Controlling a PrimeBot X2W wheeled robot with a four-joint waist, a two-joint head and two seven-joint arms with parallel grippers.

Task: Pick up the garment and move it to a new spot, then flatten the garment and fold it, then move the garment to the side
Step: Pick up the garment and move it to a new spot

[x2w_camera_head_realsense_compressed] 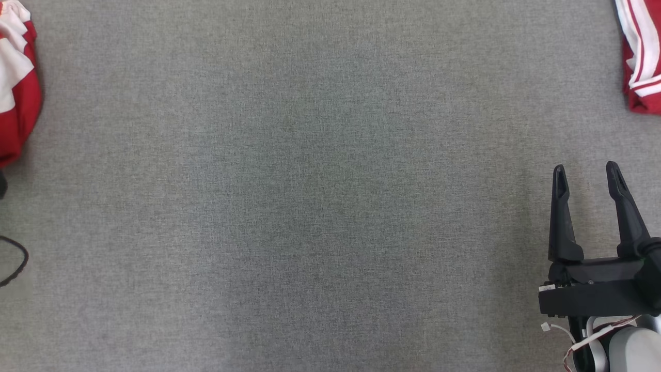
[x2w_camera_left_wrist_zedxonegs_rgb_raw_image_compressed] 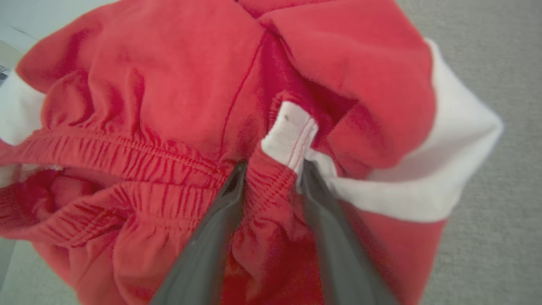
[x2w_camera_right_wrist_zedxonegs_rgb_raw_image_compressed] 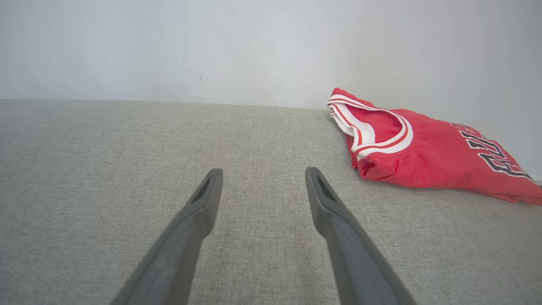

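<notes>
The garment point(x2w_camera_head_realsense_compressed: 15, 93), red with white panels, lies bunched at the table's far left edge. In the left wrist view it is crumpled red cloth point(x2w_camera_left_wrist_zedxonegs_rgb_raw_image_compressed: 169, 84) with a gathered elastic waistband and a white strip. My left gripper point(x2w_camera_left_wrist_zedxonegs_rgb_raw_image_compressed: 273, 169) has its two fingers pressed against either side of a bunched fold of that waistband, which packs the gap between them. My right gripper point(x2w_camera_head_realsense_compressed: 586, 170) rests at the lower right over bare table, fingers spread wide with nothing between them; the right wrist view shows the same open right gripper point(x2w_camera_right_wrist_zedxonegs_rgb_raw_image_compressed: 263, 171) low over the cloth surface.
A second red jersey point(x2w_camera_head_realsense_compressed: 640, 57) with white trim lies at the far right corner, and the jersey point(x2w_camera_right_wrist_zedxonegs_rgb_raw_image_compressed: 423, 152) carries dark lettering in the right wrist view. The grey fabric table point(x2w_camera_head_realsense_compressed: 330, 206) stretches between both garments. A black cable point(x2w_camera_head_realsense_compressed: 15, 263) loops at the left edge.
</notes>
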